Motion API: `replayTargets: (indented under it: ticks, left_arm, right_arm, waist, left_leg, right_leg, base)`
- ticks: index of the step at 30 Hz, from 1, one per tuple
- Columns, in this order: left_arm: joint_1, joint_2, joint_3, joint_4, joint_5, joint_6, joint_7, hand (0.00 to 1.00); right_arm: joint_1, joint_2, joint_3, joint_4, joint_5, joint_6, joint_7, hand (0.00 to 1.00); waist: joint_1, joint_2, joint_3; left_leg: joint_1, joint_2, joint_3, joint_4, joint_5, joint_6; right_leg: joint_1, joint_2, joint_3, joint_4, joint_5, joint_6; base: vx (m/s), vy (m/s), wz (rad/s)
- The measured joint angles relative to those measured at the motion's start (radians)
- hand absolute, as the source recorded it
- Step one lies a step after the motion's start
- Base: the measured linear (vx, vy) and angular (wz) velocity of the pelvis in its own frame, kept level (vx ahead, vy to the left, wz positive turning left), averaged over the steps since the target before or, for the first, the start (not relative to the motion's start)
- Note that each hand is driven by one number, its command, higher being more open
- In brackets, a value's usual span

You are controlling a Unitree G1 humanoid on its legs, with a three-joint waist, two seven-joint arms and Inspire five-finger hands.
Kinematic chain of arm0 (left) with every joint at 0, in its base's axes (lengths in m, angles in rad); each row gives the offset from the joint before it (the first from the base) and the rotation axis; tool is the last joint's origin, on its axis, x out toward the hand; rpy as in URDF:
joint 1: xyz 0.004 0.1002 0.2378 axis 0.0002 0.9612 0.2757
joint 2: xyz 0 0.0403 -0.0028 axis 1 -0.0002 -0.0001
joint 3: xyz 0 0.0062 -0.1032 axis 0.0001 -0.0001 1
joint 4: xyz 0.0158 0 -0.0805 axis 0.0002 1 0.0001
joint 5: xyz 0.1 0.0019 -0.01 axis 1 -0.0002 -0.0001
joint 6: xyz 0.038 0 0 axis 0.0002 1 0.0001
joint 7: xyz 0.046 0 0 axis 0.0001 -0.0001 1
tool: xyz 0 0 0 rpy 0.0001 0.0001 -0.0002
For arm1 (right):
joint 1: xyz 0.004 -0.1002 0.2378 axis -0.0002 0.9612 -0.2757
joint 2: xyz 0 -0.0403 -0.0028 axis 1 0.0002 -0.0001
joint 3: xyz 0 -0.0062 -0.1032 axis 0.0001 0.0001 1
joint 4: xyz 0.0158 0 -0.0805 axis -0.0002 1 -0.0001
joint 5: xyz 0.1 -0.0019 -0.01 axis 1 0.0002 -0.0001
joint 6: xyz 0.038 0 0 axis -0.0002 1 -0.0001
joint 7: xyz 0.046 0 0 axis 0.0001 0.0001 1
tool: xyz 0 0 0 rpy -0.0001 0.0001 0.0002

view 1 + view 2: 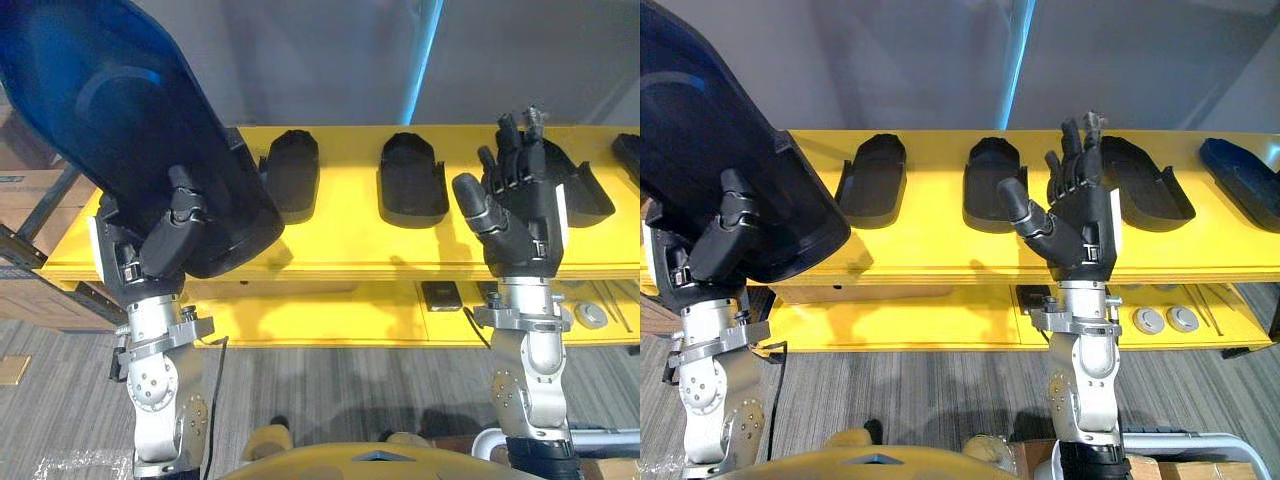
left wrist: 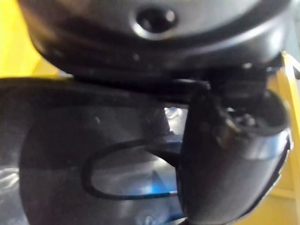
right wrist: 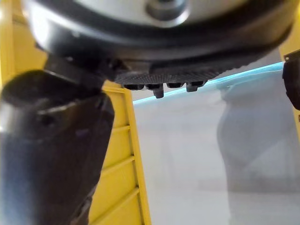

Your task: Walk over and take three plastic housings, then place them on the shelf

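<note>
Well, at the upper left of the frame the large housing (image 1: 110, 110) is up off the shelf. It is gripped by the left hand (image 1: 150, 250), whose thumb and fingers are curled round its lower edge. The piece is dark blue-black and glossy. Its long axis slants from the upper left corner down toward the middle left. The broad rounded end is lowest and overlaps the front edge of the yellow shelf (image 1: 350, 245). An oval outline shows on the face turned to the camera, and in the left wrist view the thumb lies against that face.

Further right, the first black housing (image 1: 293, 172) lies on the shelf top with its hollow side up and its long axis running up and down the frame. The second black housing (image 1: 412, 178) lies just beside it, set the same way and not touching it.

Right of centre, the right hand (image 1: 1075, 215) is raised with its fingers straight and spread, thumb out to the side, holding nothing. The third black housing (image 1: 1145, 180) lies behind it in the picture, slanting from upper left to lower right; whether the hand touches it cannot be told. At the right edge, a blue housing (image 1: 1240, 180) lies on a similar slant.

Below, on the lower level (image 1: 940, 320), sit a dark flat item (image 1: 440, 295) and two round discs (image 1: 1166, 319).
</note>
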Motion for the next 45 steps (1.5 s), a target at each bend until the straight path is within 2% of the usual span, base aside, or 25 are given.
replayTargets:
  ticks: [1, 2, 3, 4, 6, 7, 8, 9, 10, 11, 12, 13, 15, 17, 19, 20, 21, 22, 25, 27, 33, 36, 39, 43, 45]
  left_arm:
    - [-0.001, 0.000, -0.001, 0.001, 0.001, 0.000, -0.004, 0.00]
    - [-0.001, 0.002, -0.002, 0.005, 0.000, 0.000, -0.018, 0.00]
    - [0.001, 0.001, -0.002, 0.011, -0.002, 0.000, -0.020, 0.00]
    - [0.001, 0.000, -0.002, 0.028, -0.006, -0.005, -0.018, 0.00]
    - [0.001, -0.001, -0.005, 0.065, -0.005, -0.007, -0.011, 0.00]
    - [0.000, -0.001, -0.021, 0.082, -0.006, -0.009, -0.016, 0.00]
    - [-0.003, -0.001, -0.026, 0.089, -0.005, -0.009, -0.026, 0.00]
    - [-0.022, 0.017, -0.035, 0.108, -0.006, -0.010, -0.045, 0.00]
    - [-0.031, 0.038, -0.043, 0.129, -0.013, -0.010, -0.063, 0.00]
    - [-0.037, 0.048, -0.046, 0.143, -0.013, -0.009, -0.071, 0.00]
    - [-0.054, 0.075, -0.052, 0.164, 0.001, -0.002, -0.075, 0.00]
    - [-0.060, 0.097, -0.054, 0.171, 0.000, 0.003, -0.076, 0.00]
    - [-0.084, 0.130, -0.054, 0.177, -0.025, 0.003, -0.096, 0.00]
    - [-0.125, 0.125, -0.045, 0.175, -0.044, 0.004, -0.111, 0.00]
    - [-0.145, 0.113, -0.044, 0.174, -0.045, 0.004, -0.108, 0.00]
    - [-0.145, 0.094, -0.046, 0.167, -0.044, 0.004, -0.104, 0.00]
    - [-0.143, 0.080, -0.052, 0.165, -0.044, 0.004, -0.104, 0.00]
    - [-0.133, 0.056, -0.070, 0.151, -0.044, 0.004, -0.103, 0.00]
    - [-0.093, 0.051, -0.078, 0.102, -0.040, 0.003, -0.104, 0.00]
    - [-0.093, 0.051, -0.076, 0.096, -0.042, 0.002, -0.104, 0.00]
    - [-0.085, 0.046, -0.076, 0.096, -0.042, 0.002, -0.105, 0.00]
    - [-0.080, 0.044, -0.073, 0.096, -0.041, 0.002, -0.103, 0.00]
    - [-0.079, 0.043, -0.075, 0.096, -0.037, 0.002, -0.093, 0.00]
    - [-0.084, 0.047, -0.072, 0.097, -0.025, 0.001, -0.050, 0.00]
    - [-0.085, 0.049, -0.064, 0.107, 0.012, 0.013, -0.034, 0.00]
  right_arm:
    - [-0.002, 0.000, 0.000, 0.000, 0.001, 0.000, 0.000, 1.00]
    - [-0.015, -0.001, 0.003, 0.001, 0.003, 0.001, -0.007, 1.00]
    - [-0.023, -0.004, 0.008, 0.003, 0.006, 0.001, -0.009, 1.00]
    - [-0.054, -0.020, 0.021, 0.007, 0.010, 0.001, -0.011, 1.00]
    - [-0.102, -0.050, 0.050, 0.017, 0.019, 0.000, -0.014, 1.00]
    - [-0.114, -0.062, 0.049, 0.017, 0.021, -0.007, -0.022, 1.00]
    - [-0.113, -0.059, 0.047, 0.018, 0.023, -0.012, -0.032, 1.00]
    - [-0.106, -0.028, 0.046, 0.041, 0.043, -0.026, -0.043, 1.00]
    - [-0.095, 0.010, 0.054, 0.081, 0.056, -0.026, -0.053, 1.00]
    - [-0.084, 0.022, 0.061, 0.102, 0.057, -0.026, -0.054, 1.00]
    - [-0.064, 0.046, 0.077, 0.144, 0.055, -0.026, -0.059, 1.00]
    - [-0.064, 0.061, 0.092, 0.173, 0.048, -0.026, -0.063, 1.00]
    - [-0.064, 0.074, 0.109, 0.167, 0.027, -0.027, -0.072, 1.00]
    - [-0.086, 0.056, 0.097, 0.126, -0.001, -0.031, -0.077, 1.00]
    - [-0.092, 0.048, 0.089, 0.108, -0.001, -0.041, -0.075, 1.00]
    - [-0.087, 0.047, 0.080, 0.100, -0.001, -0.043, -0.069, 1.00]
    - [-0.081, 0.044, 0.071, 0.098, -0.001, -0.044, -0.068, 1.00]
    - [-0.069, 0.041, 0.054, 0.097, -0.002, -0.048, -0.065, 1.00]
    - [-0.066, 0.041, 0.047, 0.089, -0.002, -0.052, -0.049, 1.00]
    - [-0.066, 0.041, 0.047, 0.086, -0.002, -0.069, -0.040, 1.00]
    - [-0.053, 0.041, 0.042, 0.077, -0.011, -0.071, -0.006, 1.00]
    - [-0.031, 0.040, 0.003, 0.023, -0.040, -0.071, 0.010, 1.00]
    - [-0.033, 0.028, -0.040, -0.012, -0.040, -0.071, 0.006, 1.00]
    - [-0.053, -0.014, -0.063, -0.012, -0.032, -0.071, -0.006, 1.00]
    - [-0.054, -0.013, -0.064, -0.012, -0.034, -0.071, -0.015, 1.00]
  waist:
    - [-0.005, -0.013, 0.008]
    - [-0.009, -0.009, 0.018]
    - [-0.011, -0.012, 0.020]
    - [-0.004, -0.011, 0.022]
    - [-0.008, 0.020, 0.005]
    - [-0.024, 0.049, -0.001]
    - [-0.033, 0.057, -0.002]
    - [-0.041, 0.043, 0.007]
    - [-0.038, 0.018, 0.023]
    - [-0.031, 0.015, 0.027]
    - [-0.023, 0.007, 0.035]
    - [-0.024, 0.006, 0.036]
    - [-0.022, 0.000, 0.032]
    - [-0.013, -0.002, 0.031]
    - [-0.018, -0.001, 0.031]
    - [-0.027, 0.000, 0.032]
    - [-0.027, 0.003, 0.032]
    - [-0.027, 0.012, 0.031]
    - [-0.024, 0.010, 0.029]
    - [-0.024, 0.011, 0.029]
    - [-0.022, 0.013, 0.030]
    - [-0.025, 0.015, 0.030]
    - [-0.030, 0.014, 0.031]
    - [-0.032, 0.034, 0.022]
    - [-0.048, 0.035, 0.022]
  left_leg:
    - [-0.024, 0.001, 0.006, 0.047, -0.015, 0.021]
    - [-0.084, 0.037, -0.001, 0.188, -0.031, 0.041]
    - [-0.101, 0.056, -0.015, 0.229, -0.032, 0.039]
    - [-0.109, 0.087, -0.044, 0.274, -0.042, 0.017]
    - [-0.099, 0.111, -0.073, 0.288, -0.050, 0.003]
    - [-0.082, 0.112, -0.064, 0.272, -0.075, -0.031]
    - [-0.068, 0.103, -0.054, 0.253, -0.117, -0.091]
    - [-0.052, 0.064, -0.023, 0.254, -0.163, -0.151]
    - [-0.057, 0.033, 0.000, 0.289, -0.187, -0.121]
    - [-0.070, 0.030, 0.009, 0.307, -0.198, -0.107]
    - [-0.071, 0.022, 0.021, 0.308, -0.202, -0.083]
    - [-0.068, 0.018, 0.036, 0.287, -0.192, -0.057]
    - [-0.065, -0.006, 0.035, 0.226, -0.156, -0.008]
    - [-0.060, -0.051, 0.037, 0.169, -0.119, 0.023]
    - [-0.048, -0.080, 0.036, 0.142, -0.102, 0.045]
    - [-0.040, -0.098, 0.032, 0.137, -0.098, 0.053]
    - [-0.034, -0.106, 0.029, 0.129, -0.094, 0.058]
    - [-0.029, -0.108, 0.023, 0.118, -0.089, 0.063]
    - [-0.012, -0.112, 0.029, 0.052, -0.054, 0.061]
    - [-0.011, -0.116, 0.027, 0.024, -0.034, 0.059]
    - [-0.020, -0.100, 0.008, 0.076, -0.043, 0.043]
    - [-0.015, -0.098, -0.004, 0.055, -0.017, 0.021]
    - [-0.019, -0.112, -0.010, 0.050, 0.021, -0.019]
    - [0.005, -0.117, 0.012, -0.009, 0.020, -0.017]
    - [0.032, -0.127, 0.019, -0.052, 0.035, 0.006]
  right_leg:
    - [-0.006, -0.014, -0.005, 0.002, -0.002, -0.002]
    - [-0.010, -0.042, 0.000, 0.022, -0.009, 0.008]
    - [-0.019, -0.056, 0.005, 0.038, -0.014, 0.016]
    - [-0.052, -0.085, 0.039, 0.080, -0.025, 0.036]
    - [-0.089, -0.122, 0.096, 0.116, -0.029, 0.082]
    - [-0.096, -0.147, 0.112, 0.118, -0.019, 0.117]
    - [-0.096, -0.162, 0.119, 0.117, -0.011, 0.135]
    - [-0.087, -0.204, 0.141, 0.099, 0.022, 0.168]
    - [-0.071, -0.227, 0.164, 0.047, 0.099, 0.144]
    - [-0.070, -0.228, 0.172, 0.027, 0.147, 0.118]
    - [-0.075, -0.226, 0.158, 0.000, 0.243, 0.048]
    - [-0.079, -0.221, 0.132, -0.017, 0.280, 0.006]
    - [-0.085, -0.130, 0.111, 0.118, 0.121, 0.044]
    - [-0.083, -0.045, 0.090, 0.174, -0.028, 0.032]
    - [-0.071, 0.005, 0.099, 0.172, -0.104, 0.034]
    - [-0.048, 0.042, 0.112, 0.138, -0.137, 0.012]
    - [-0.030, 0.045, 0.121, 0.111, -0.138, -0.006]
    - [-0.008, 0.052, 0.120, 0.060, -0.115, -0.022]
    - [0.023, 0.060, 0.126, -0.028, -0.063, -0.015]
    - [0.017, 0.058, 0.124, -0.035, -0.057, -0.013]
    - [0.030, 0.069, 0.126, -0.002, -0.068, -0.028]
    - [0.031, 0.069, 0.125, 0.001, -0.073, -0.037]
    - [0.019, 0.048, 0.130, 0.021, -0.084, -0.053]
    - [-0.045, 0.038, 0.168, 0.088, -0.091, -0.041]
    - [-0.039, 0.031, 0.171, 0.086, -0.082, -0.027]
  base:
    - [-0.06, 0.080, 0.18]
    - [-0.07, 0.081, 0.10]
    - [-0.09, 0.138, -0.26]
    - [-0.10, 0.324, -0.60]
    - [-0.04, 0.479, -0.55]
    - [0.03, 0.454, -0.12]
    - [0.03, 0.588, -0.01]
    - [0.01, 0.561, -0.12]
    - [-0.01, 0.544, -0.19]
    - [-0.05, 0.537, -0.25]
    - [-0.08, 0.546, -0.12]
    - [-0.05, 0.532, 0.03]
    - [0.01, 0.352, 0.16]
    - [0.02, 0.222, 0.13]
    - [0.00, 0.129, 0.14]
    - [-0.01, 0.052, 0.18]
    - [-0.01, 0.026, 0.20]
    - [-0.03, 0.066, 0.10]
    - [-0.04, 0.051, -0.04]
    - [-0.02, 0.003, 0.06]
    - [-0.02, -0.023, 0.10]
    - [-0.05, -0.021, 0.10]
    - [-0.08, -0.010, -0.03]
    - [-0.08, 0.041, -0.24]
    - [-0.07, 0.067, -0.13]
